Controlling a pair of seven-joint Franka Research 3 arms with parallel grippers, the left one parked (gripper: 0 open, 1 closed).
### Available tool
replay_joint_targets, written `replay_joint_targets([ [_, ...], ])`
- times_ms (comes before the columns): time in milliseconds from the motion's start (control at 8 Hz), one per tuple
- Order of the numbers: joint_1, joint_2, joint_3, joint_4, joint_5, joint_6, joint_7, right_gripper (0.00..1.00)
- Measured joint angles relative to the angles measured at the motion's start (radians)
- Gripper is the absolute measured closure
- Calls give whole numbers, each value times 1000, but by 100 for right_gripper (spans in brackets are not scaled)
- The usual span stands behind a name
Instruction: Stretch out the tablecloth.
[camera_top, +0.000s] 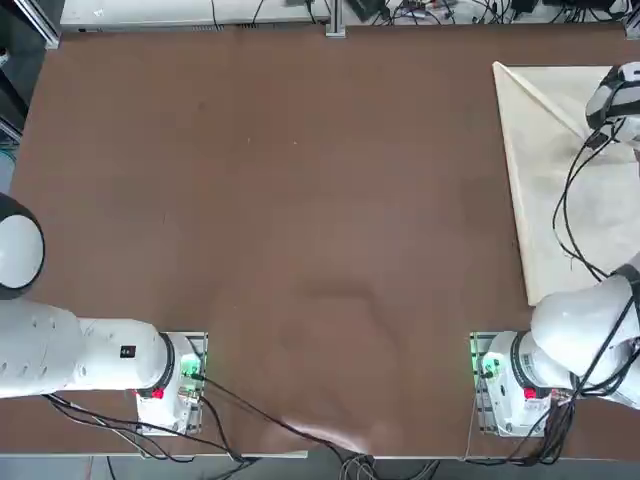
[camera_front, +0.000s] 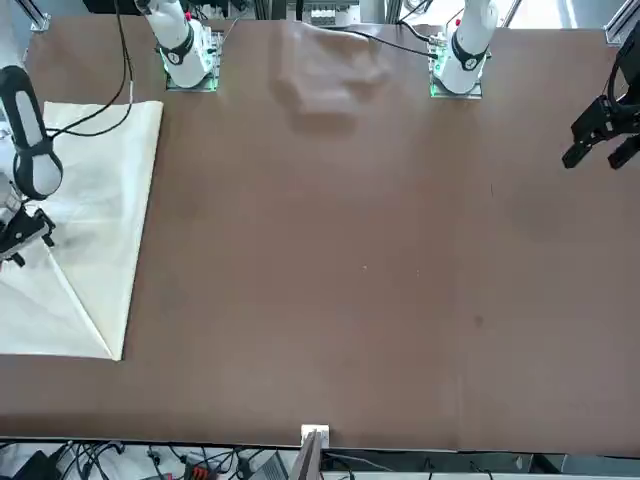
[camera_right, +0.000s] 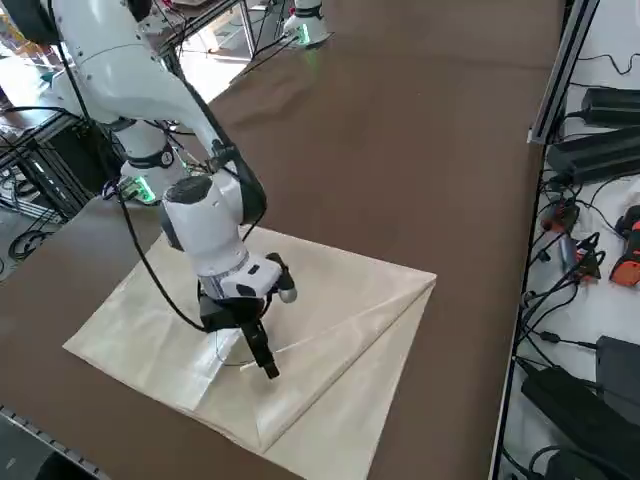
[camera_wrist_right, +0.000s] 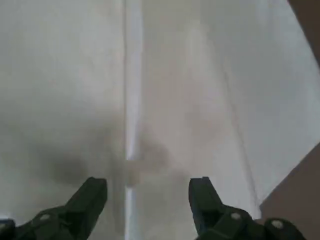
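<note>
Where the open right claw (camera_wrist_right: 147, 200) hovers, cream tablecloth (camera_right: 330, 330) folded, creased diagonally.

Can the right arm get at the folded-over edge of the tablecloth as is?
Probably yes. The right gripper hangs open, pointing down over the tablecloth, its fingers straddling the fold ridge. Nothing lies between them and the fabric.

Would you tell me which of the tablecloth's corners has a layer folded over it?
The tablecloth corner farthest from the arm bases: a diagonal fold runs from it. The open right gripper hovers over that fold.
</note>
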Motion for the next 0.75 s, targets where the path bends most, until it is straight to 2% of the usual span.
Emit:
replay_joint_targets([
  [125,-52,16,51,3,0,4,-21,0],
  [250,-91,27,85,10,-1,8,-40,0],
  [375,-108,33,100,21,-2,8,-48,0],
  [750,-112,43,107,52,-3,8,-66,0],
])
